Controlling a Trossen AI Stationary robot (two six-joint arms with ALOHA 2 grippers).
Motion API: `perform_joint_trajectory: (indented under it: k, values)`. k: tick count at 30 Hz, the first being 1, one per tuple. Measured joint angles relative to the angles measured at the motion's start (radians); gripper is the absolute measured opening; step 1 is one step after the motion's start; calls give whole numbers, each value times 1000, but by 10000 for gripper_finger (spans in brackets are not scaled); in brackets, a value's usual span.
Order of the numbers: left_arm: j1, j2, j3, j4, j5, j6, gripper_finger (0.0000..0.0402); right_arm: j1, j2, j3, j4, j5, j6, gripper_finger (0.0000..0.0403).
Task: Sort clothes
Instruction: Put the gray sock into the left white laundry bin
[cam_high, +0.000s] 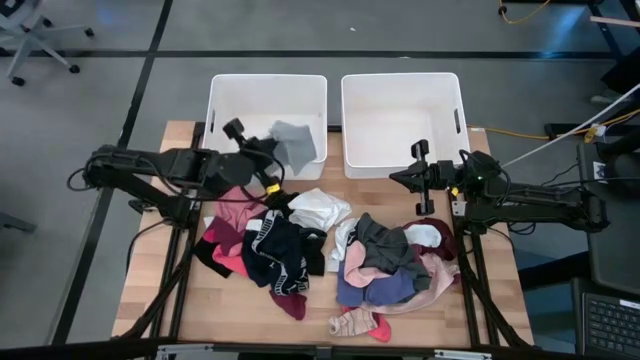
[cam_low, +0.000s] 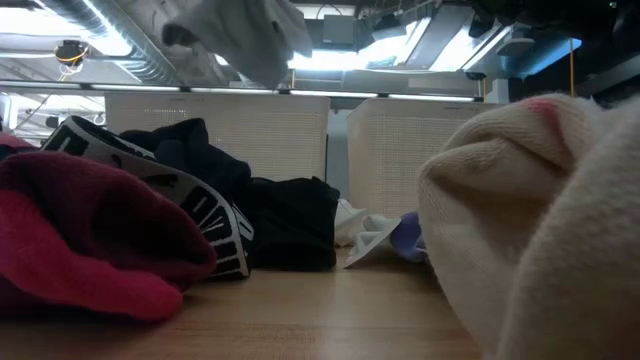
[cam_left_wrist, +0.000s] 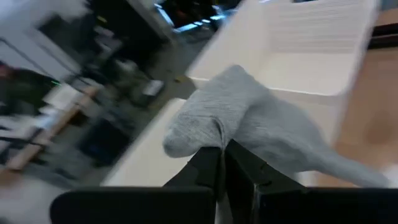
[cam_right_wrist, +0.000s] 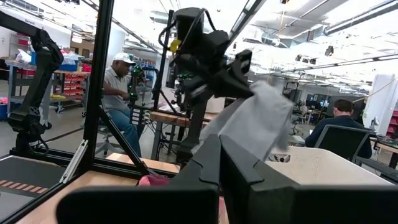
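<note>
My left gripper (cam_high: 268, 150) is shut on a light grey garment (cam_high: 294, 143), held above the near right part of the left white bin (cam_high: 225, 100). The garment also shows in the left wrist view (cam_left_wrist: 249, 124), the right wrist view (cam_right_wrist: 258, 121) and, blurred, at the top of the low view (cam_low: 240, 35). My right gripper (cam_high: 395, 177) is shut and empty, just in front of the right white bin (cam_high: 400, 85). The other clothes lie in two heaps on the table: black, navy, pink and maroon pieces (cam_high: 270, 250), and grey, blue, white and pink pieces (cam_high: 390, 265). My left gripper pinches the grey garment between its two fingers at a bunched fold (cam_left_wrist: 214, 140) near one end. The fingers (cam_left_wrist: 208, 165) reach about level from the table's left. The garment is lifted clear and droops past the fingertips over the bin.
A white garment (cam_high: 320, 208) lies between the two heaps near the bins. A pink sock (cam_high: 358, 323) lies near the table's front edge. In the low view a maroon piece (cam_low: 90, 230) and a cream piece (cam_low: 540, 200) lie close to the camera. People sit beyond the table (cam_right_wrist: 118, 87).
</note>
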Motion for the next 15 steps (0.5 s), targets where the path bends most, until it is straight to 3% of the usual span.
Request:
perform_joint_trajectory:
  k: [6, 12, 15]
  values:
    - [105, 0, 0, 42, -26, 171, 12, 0, 0, 0, 0, 0, 0, 5]
    - [268, 0, 0, 41, -17, 179, 13, 0, 0, 0, 0, 0, 0, 5]
    - [347, 0, 0, 43, 39, 182, 13, 0, 0, 0, 0, 0, -1, 5]
